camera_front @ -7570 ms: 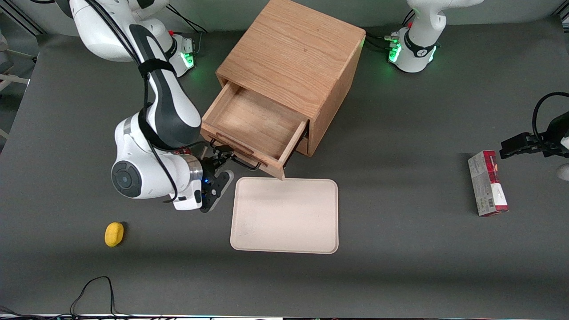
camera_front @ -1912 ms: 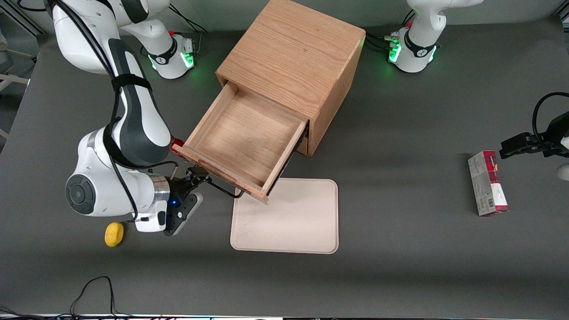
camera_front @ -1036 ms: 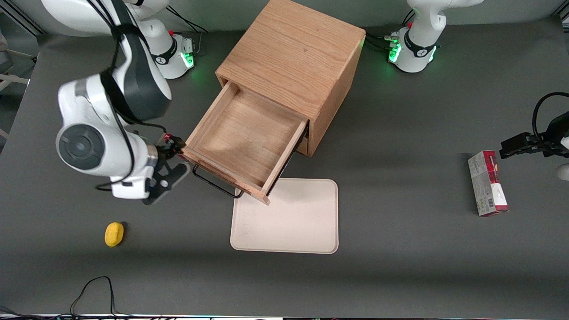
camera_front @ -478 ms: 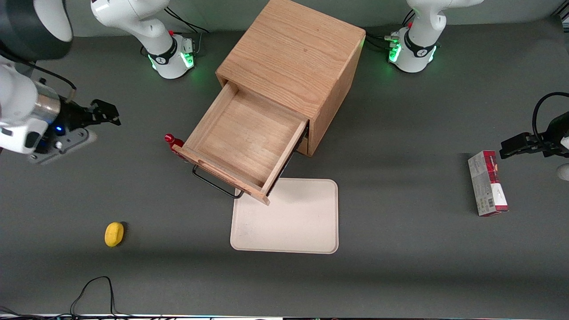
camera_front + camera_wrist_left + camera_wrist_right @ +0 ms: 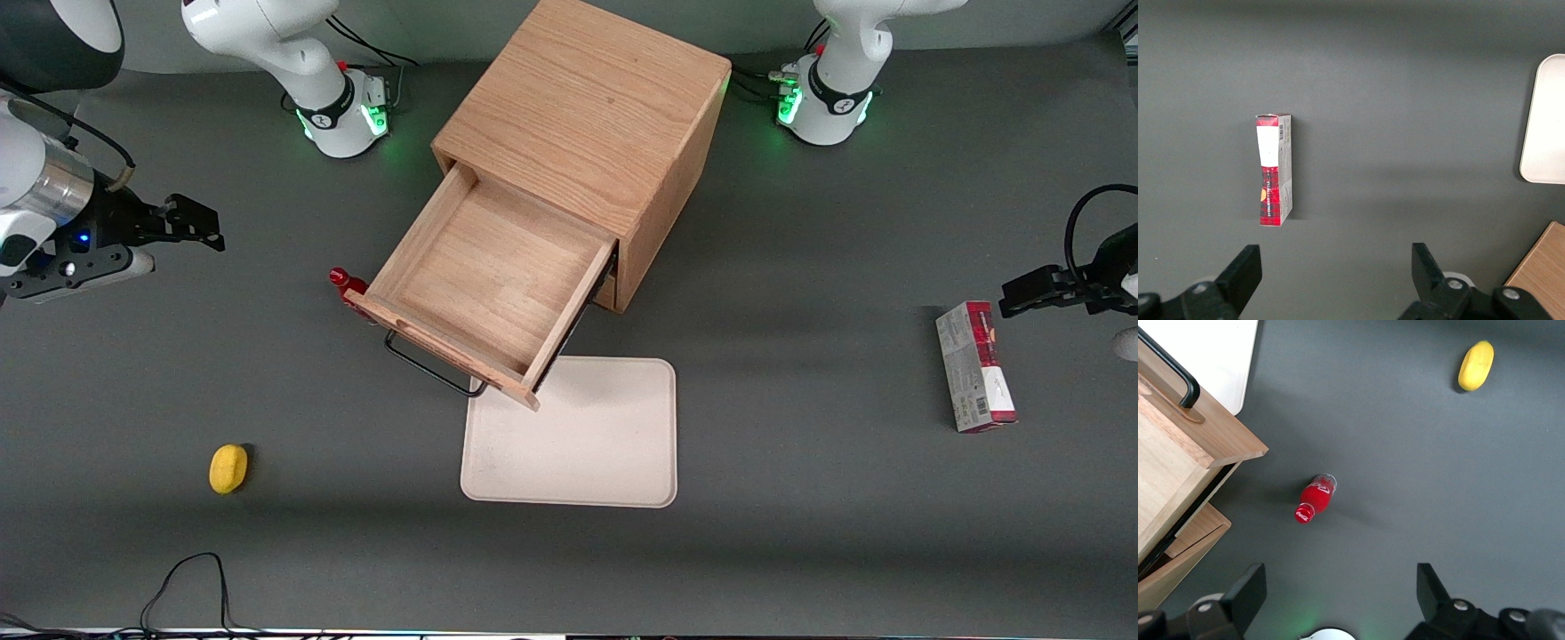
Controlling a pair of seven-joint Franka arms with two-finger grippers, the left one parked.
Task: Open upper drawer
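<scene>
The light oak upper drawer [image 5: 484,284] with its black wire pull handle [image 5: 431,367] is seen drawn well out of the cube-shaped oak cabinet [image 5: 582,142], while the black two-finger tool [image 5: 197,224], fingers apart and holding nothing, is raised well toward the working arm's end of the grey desk [image 5: 800,462].

One oak cabinet [image 5: 587,116] with two drawers: the upper drawer [image 5: 484,284] pulled out, a lower one [image 5: 1185,550] shut beneath. One black handle [image 5: 431,369] showing. One cream tray [image 5: 569,431], one red bottle [image 5: 342,283], one yellow lemon [image 5: 228,468], one red-and-white carton [image 5: 974,366]. One gripper [image 5: 191,224], fingers spread, raised near the table's working-arm edge.
</scene>
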